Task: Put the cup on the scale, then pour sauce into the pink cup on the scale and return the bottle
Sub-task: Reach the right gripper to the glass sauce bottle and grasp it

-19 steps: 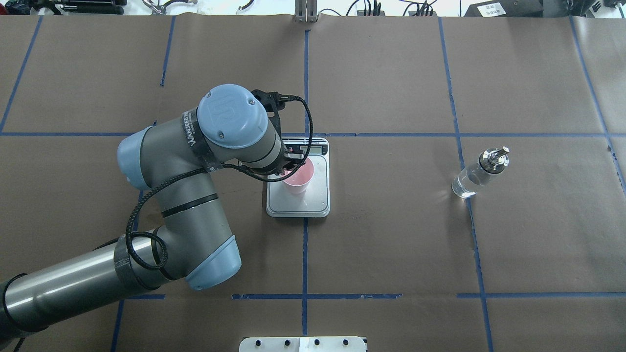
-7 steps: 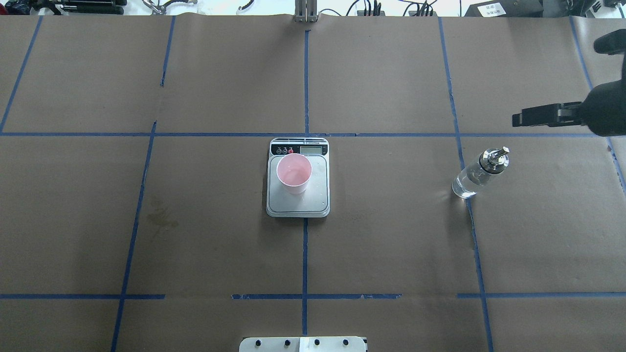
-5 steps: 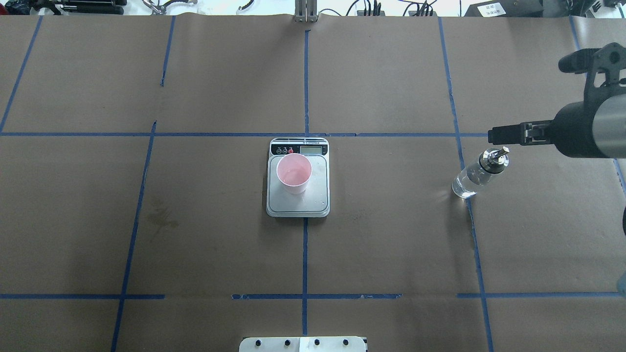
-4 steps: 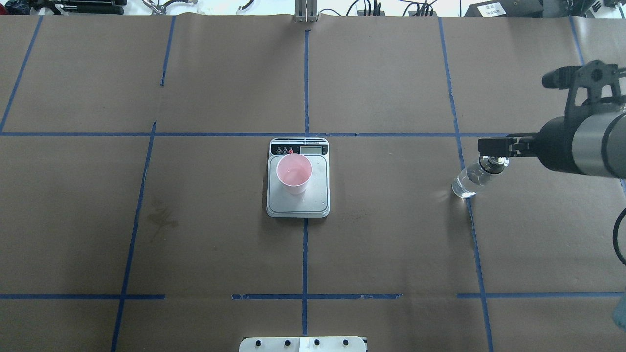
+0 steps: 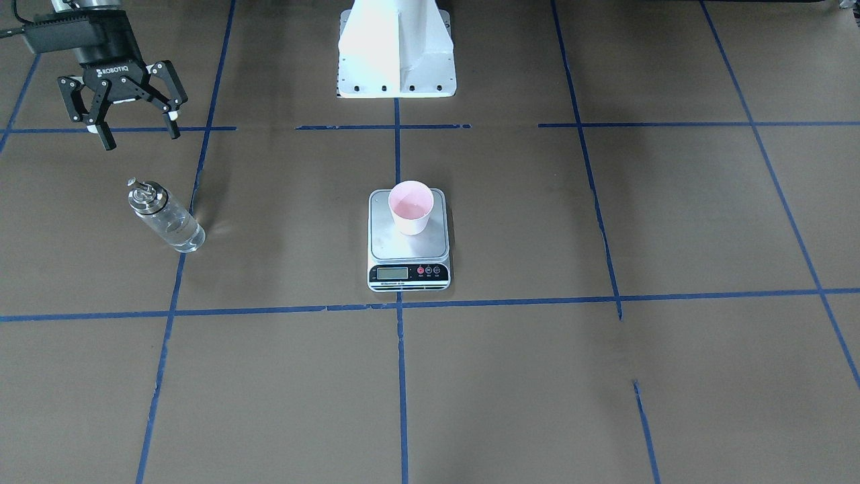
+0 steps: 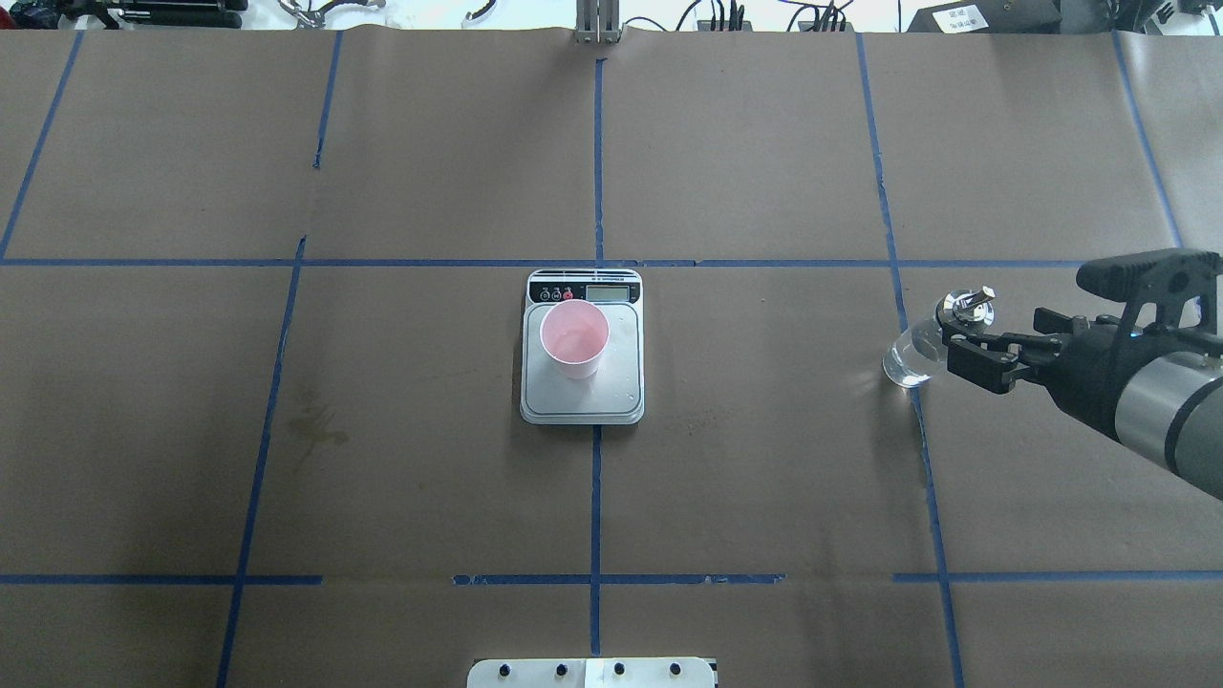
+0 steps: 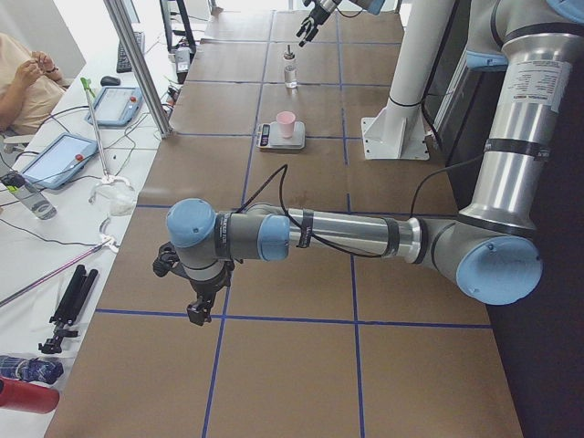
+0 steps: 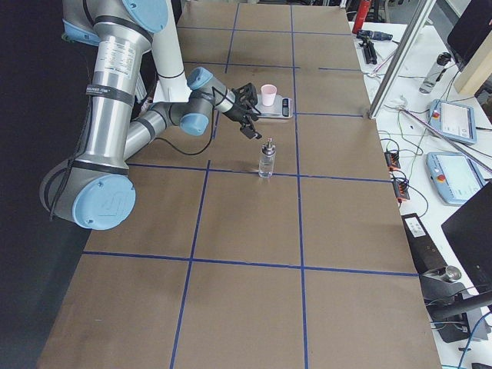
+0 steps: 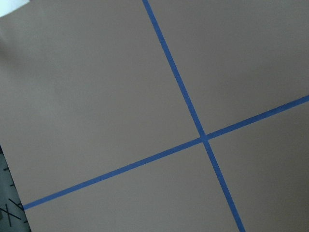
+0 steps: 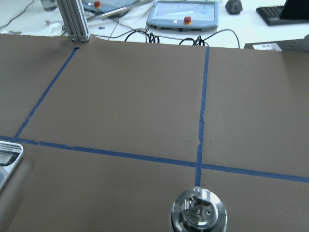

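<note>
My right tool (image 5: 140, 136) hangs wide open, empty, upper left of the front view, just up-frame of the bottle (image 5: 168, 222) on the desk (image 5: 605, 376) (cup (image 5: 411, 207) already sits on the scale (image 5: 408, 254), mid-frame). I'd straddle it below the cap (image 5: 145, 195), then close gently.

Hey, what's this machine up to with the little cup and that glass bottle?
A two-armed robot is midway through a pouring job. The pink cup sits upright on the scale at mid-table. The glass bottle stands on the table, and the right gripper hovers near it, fingers open, holding nothing, probably about to grab it. The left arm hangs off to one side.
</note>
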`<state>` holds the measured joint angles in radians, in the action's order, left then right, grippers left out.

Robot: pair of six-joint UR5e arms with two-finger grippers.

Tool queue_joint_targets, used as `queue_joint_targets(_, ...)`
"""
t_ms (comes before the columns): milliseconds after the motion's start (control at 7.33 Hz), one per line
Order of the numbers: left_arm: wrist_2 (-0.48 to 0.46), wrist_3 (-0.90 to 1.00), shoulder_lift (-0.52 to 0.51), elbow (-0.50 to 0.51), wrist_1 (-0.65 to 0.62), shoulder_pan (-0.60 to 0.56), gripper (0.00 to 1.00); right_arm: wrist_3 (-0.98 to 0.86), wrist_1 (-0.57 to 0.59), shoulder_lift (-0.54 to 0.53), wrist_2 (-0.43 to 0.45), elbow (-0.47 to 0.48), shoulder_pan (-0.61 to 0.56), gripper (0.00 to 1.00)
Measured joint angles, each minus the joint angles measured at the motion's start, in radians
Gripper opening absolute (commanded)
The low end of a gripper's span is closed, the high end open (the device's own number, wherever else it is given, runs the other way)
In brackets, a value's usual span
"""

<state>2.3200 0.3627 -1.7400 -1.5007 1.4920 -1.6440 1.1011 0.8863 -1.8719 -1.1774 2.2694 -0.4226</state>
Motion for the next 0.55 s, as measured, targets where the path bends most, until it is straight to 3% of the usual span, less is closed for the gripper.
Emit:
queue_joint_targets(273, 0.005, -0.002, 0.000, -0.003, 0.000, 0.000, 1.00, 0.072, -0.166, -0.025, 0.299, -0.144, 0.165, 1.00)
queue_joint_targets(546, 0.005, -0.001, 0.002, -0.005, 0.000, 0.000, 1.00, 0.113, -0.264, 0.003, 0.509, -0.285, 0.264, 1.00)
